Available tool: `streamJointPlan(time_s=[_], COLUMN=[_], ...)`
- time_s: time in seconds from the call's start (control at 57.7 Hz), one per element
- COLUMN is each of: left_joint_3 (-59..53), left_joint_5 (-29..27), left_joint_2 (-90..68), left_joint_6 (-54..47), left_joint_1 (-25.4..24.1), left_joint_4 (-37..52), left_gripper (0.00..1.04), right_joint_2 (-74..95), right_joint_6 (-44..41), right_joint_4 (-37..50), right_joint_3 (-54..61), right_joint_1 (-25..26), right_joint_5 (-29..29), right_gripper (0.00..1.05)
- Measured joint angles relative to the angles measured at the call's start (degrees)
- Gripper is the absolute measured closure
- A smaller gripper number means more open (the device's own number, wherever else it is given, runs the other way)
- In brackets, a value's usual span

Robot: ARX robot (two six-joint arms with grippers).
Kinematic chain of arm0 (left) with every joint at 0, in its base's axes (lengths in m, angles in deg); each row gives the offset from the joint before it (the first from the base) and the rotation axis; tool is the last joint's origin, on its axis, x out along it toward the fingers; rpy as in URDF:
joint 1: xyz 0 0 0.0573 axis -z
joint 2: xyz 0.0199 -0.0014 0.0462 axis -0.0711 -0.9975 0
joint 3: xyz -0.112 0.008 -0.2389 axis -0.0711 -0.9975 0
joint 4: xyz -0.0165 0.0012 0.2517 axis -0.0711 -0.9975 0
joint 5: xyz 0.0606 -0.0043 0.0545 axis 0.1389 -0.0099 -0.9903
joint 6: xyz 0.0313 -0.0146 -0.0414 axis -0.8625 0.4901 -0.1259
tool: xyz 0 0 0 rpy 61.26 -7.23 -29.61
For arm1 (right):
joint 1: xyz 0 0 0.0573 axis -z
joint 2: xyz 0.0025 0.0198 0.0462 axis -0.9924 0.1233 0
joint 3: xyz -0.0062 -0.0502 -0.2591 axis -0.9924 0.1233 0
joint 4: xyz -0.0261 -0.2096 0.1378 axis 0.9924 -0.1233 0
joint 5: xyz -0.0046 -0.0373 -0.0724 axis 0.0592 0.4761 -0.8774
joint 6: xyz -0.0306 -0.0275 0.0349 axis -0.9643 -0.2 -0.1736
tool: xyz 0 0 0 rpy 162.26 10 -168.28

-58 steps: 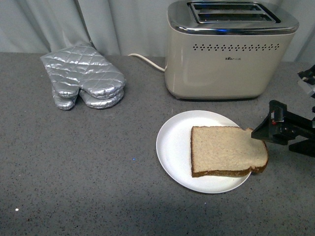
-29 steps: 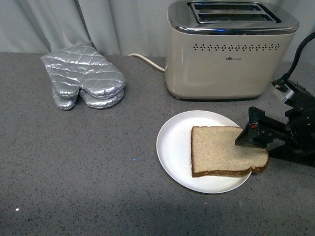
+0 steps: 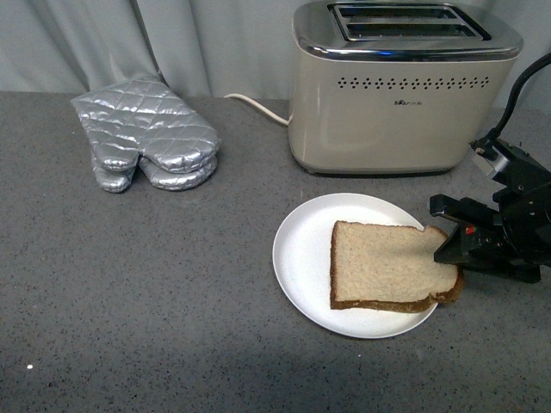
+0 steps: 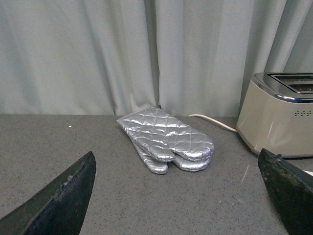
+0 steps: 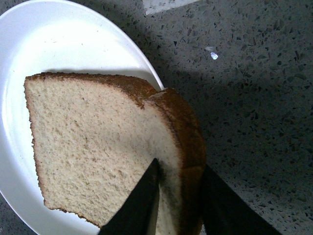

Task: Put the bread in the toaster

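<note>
**Front view: bread on the plate, my right gripper pinching its crust**

Grey speckled counter (image 3: 129, 284) fills most of the frame, with a pale curtain (image 3: 172, 43) across the top. At upper right stands the toaster (image 3: 405, 86), cream with a chrome top and both slots showing. Its cord (image 3: 258, 107) trails off to the left behind it. Upper left of the frame holds a stack of silver quilted oven mitts (image 3: 146, 133), well apart from everything else. Just below the toaster, right of centre, sits the white plate (image 3: 301, 249). The bread (image 3: 387, 267) lies flat on it, its rounded crust edge overhanging the plate's right rim.

My right gripper (image 5: 180, 169) comes in from the right edge. In the right wrist view its two dark fingers are narrowed onto that rounded crust, one on each side of it. My left gripper (image 4: 176, 152) stands spread wide, holding nothing, its fingers (image 4: 63, 196) framing the mitts in the left wrist view.
</note>
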State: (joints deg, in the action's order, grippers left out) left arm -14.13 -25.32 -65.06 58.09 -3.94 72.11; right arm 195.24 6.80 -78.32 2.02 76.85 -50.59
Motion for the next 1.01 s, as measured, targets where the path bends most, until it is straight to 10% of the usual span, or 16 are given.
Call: streamJointPlan(time_s=[1.005], left_joint_3=[0.0], left_joint_5=[0.0], left_joint_2=[0.0], left_joint_6=[0.0], left_joint_1=[0.0], left_joint_4=[0.0], left_gripper=[0.07], right_joint_2=[-25.7], right_joint_6=[11.2], right_joint_4=[-5.7], right_joint_3=[-6.3], right_joint_1=[-0.5], right_joint_5=[2.1], right_gripper=[1.04])
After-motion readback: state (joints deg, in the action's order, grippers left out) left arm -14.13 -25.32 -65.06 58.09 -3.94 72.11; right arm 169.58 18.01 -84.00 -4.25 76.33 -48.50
